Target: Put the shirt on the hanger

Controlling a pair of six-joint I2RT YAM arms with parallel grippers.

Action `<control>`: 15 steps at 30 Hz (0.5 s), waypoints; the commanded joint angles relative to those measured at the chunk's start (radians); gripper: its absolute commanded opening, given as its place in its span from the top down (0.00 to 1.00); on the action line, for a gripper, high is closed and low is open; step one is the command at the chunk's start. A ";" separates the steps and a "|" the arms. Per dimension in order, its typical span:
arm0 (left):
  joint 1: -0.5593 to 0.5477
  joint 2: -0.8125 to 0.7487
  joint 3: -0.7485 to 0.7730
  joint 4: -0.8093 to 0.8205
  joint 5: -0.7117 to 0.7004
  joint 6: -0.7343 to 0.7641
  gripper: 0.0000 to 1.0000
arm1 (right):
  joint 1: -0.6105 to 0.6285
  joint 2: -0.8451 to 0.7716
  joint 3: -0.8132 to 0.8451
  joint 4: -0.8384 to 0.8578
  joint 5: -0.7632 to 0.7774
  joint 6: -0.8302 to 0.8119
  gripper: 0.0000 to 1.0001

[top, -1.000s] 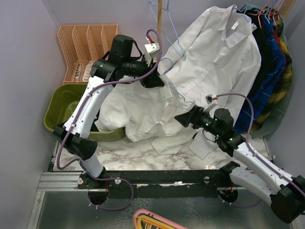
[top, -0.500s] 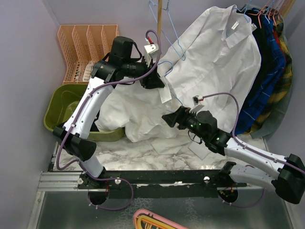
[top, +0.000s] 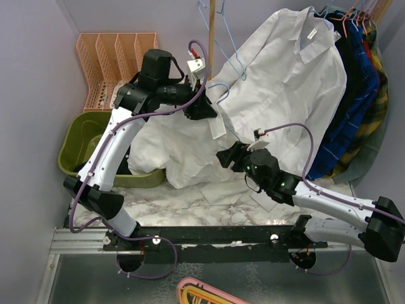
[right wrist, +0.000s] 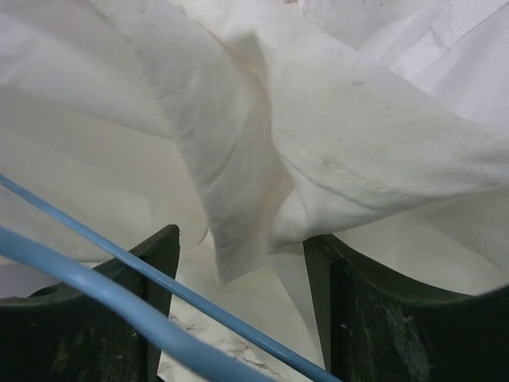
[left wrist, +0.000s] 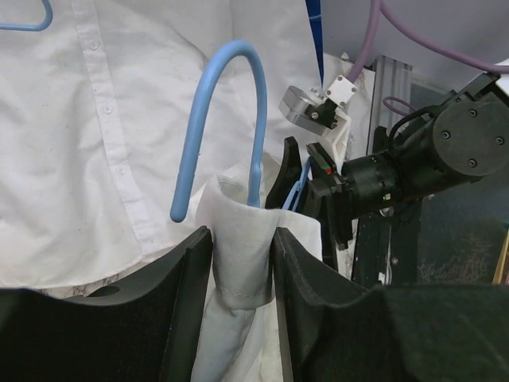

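Top external view, left to right: a green bin [top: 68, 138] stands at the table's left, and the body of the shirt [top: 171, 152] drapes down onto it. Above, the left gripper [top: 205, 113] is raised near mid-table. The left wrist view confirms its jaws are clamped on a fold of collar fabric, with the hook of the hanger [left wrist: 257, 143] rising out of that fold. Just right and lower, the right gripper [top: 223, 157] has its jaws apart. The right wrist view shows loose cloth and hanger wire between them, nothing pinched.

Judgement: the step in hand is seating the shoulders on the wire. The left clamp should hold collar and hook together. The right should close on cloth only, then draw the shoulder outward along the wire without pulling the collar free.
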 commanded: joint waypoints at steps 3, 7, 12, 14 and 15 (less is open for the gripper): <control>0.020 -0.065 -0.009 0.044 0.073 -0.026 1.00 | 0.006 0.027 -0.027 0.095 0.104 -0.028 0.36; 0.041 -0.073 -0.023 0.065 0.111 -0.058 1.00 | 0.008 0.043 -0.046 0.167 0.145 -0.032 0.57; 0.058 -0.085 -0.053 0.094 0.139 -0.084 1.00 | 0.012 0.054 -0.063 0.227 0.170 -0.043 0.82; 0.064 -0.090 -0.061 0.095 0.138 -0.082 1.00 | 0.015 0.028 -0.080 0.211 0.195 -0.027 0.93; 0.068 -0.094 -0.062 0.093 0.136 -0.080 1.00 | 0.015 0.002 -0.092 0.190 0.210 -0.015 0.98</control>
